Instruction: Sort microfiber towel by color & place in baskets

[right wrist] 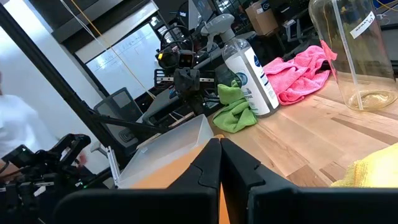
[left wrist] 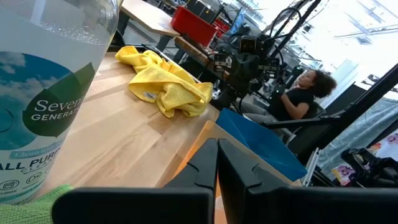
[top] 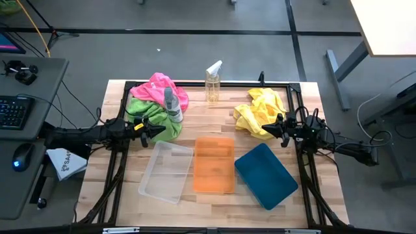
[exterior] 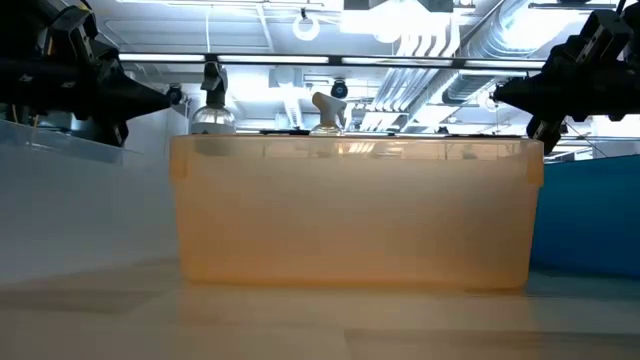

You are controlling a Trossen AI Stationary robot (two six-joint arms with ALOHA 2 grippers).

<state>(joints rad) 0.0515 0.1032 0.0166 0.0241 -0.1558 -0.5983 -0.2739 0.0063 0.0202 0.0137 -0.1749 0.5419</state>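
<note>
A pink towel (top: 162,88) and a green towel (top: 151,112) lie heaped at the far left of the table. A yellow towel (top: 261,110) lies at the far right. The clear basket (top: 166,171), the orange basket (top: 214,164) and the teal basket (top: 265,175) stand side by side near the front. My left gripper (top: 158,130) is shut and empty beside the green towel. My right gripper (top: 268,129) is shut and empty beside the yellow towel.
A white-labelled spray bottle (top: 173,107) stands against the pink and green heap. A clear spray bottle (top: 212,81) stands at the far middle. Bare wood shows between the towels and the baskets. A person (left wrist: 303,93) sits beyond the table's right side.
</note>
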